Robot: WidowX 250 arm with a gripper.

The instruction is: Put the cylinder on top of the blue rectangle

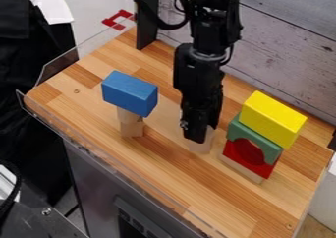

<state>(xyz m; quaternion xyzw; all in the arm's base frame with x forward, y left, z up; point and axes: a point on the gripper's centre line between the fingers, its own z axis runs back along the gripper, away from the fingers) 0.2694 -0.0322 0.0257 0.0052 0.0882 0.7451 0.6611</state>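
Striped wood makes up the counter (164, 168). Nearest on it, at the right, stands a stack of a pale slab (240, 168), red pieces (261, 167), a green arch (239, 131) and a yellow block (272, 119); a wide swing of the arm could knock it over. Just left of it, the pale wooden cylinder (203, 142) is at the lower end of the gripper (197, 134). The gripper is set about half open, but whether it has hold of the cylinder, I cannot tell; a loose or crooked grip might let it slip. Farther left, the blue rectangle (130, 93) overhangs its narrow pale support (130, 121), so an off-centre or hard set-down would likely tip it. Behind rises a plank wall (289, 35).
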